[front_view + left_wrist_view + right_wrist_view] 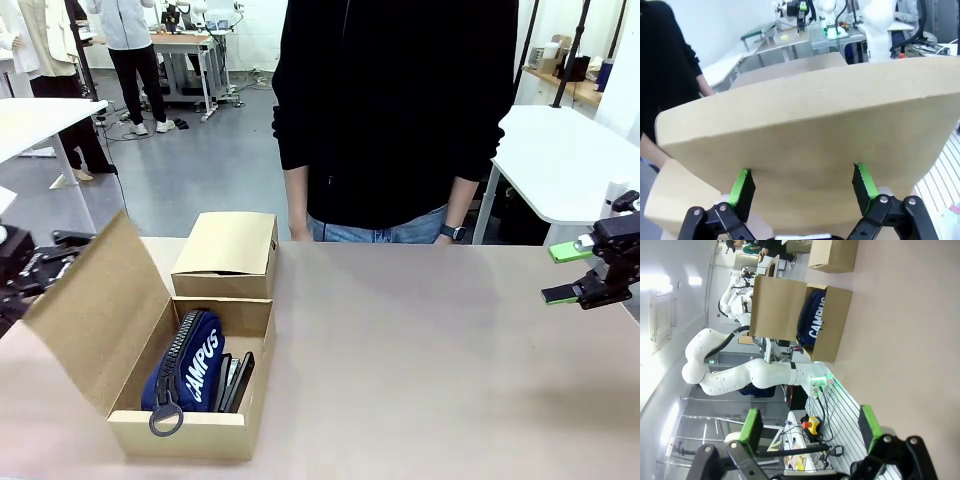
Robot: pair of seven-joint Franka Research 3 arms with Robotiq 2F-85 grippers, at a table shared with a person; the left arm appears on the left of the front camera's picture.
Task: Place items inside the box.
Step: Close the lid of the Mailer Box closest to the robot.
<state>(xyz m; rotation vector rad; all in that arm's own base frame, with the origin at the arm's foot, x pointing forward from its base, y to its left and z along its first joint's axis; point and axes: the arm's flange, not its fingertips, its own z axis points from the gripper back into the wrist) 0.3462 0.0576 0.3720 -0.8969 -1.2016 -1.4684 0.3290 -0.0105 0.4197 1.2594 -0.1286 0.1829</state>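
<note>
Sitting snug in the open box [196, 432] is the navy pouch [185, 362], "CAMPUS" lettering up, its long axis running from the near wall toward the far wall, the zip pull ring [166, 419] hanging over the near edge. Beside it, on its right, slim black staplers [238, 380] stand on edge, lined the same way, packed tight so everything fits. The big lid flap [85, 310] leans up and out to the left, and the left claw [802, 186] hangs just behind that flap, fingers spread with nothing between them, probably placed there to prop the lid or swing it over. Over at the worktop's [450, 370] right edge the right claw [567, 272] waits released, green pads apart, well clear. A second, shut box [226, 254] sits just beyond the far wall. A person [395, 120] stands at the far side, hands down.
</note>
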